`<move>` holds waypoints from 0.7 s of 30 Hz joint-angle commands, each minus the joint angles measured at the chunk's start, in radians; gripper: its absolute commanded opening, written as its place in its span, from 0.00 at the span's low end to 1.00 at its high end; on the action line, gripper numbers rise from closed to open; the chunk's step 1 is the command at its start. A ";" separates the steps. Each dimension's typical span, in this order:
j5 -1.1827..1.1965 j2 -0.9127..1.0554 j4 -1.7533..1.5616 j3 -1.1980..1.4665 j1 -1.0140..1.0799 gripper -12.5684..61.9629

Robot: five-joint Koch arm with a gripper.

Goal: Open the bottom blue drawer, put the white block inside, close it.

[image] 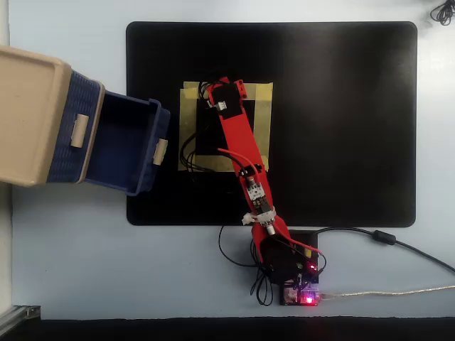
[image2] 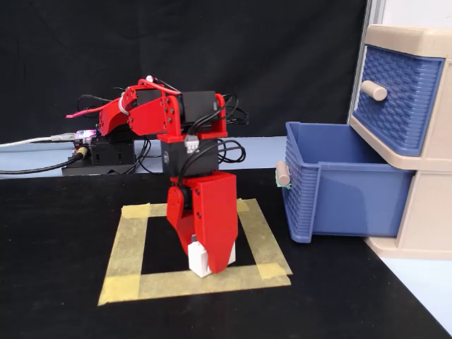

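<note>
Two red jaws of the end effector (image2: 205,263) stand either side of the white block (image2: 198,259), closed on it, at the near side of the yellow tape square (image2: 130,244). Bare black mat (image: 341,121) lies all around the square in the overhead view. The arm (image: 240,153) reaches out from its base (image: 288,266), wrist pointing straight down. The bottom drawer (image2: 342,183) stands pulled open, just right of the square in the fixed view. The tabletop (image: 85,249) is pale blue.
</note>
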 commanded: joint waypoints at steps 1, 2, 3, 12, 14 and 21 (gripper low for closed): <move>0.037 0.080 0.048 -0.028 -0.011 0.06; 0.052 0.124 0.060 -0.026 -0.011 0.06; 0.097 0.207 0.081 -0.023 -0.015 0.06; 0.356 0.689 0.094 -0.012 -0.308 0.06; 0.325 0.693 0.055 -0.015 -0.403 0.06; 0.181 0.541 -0.189 -0.008 -0.588 0.07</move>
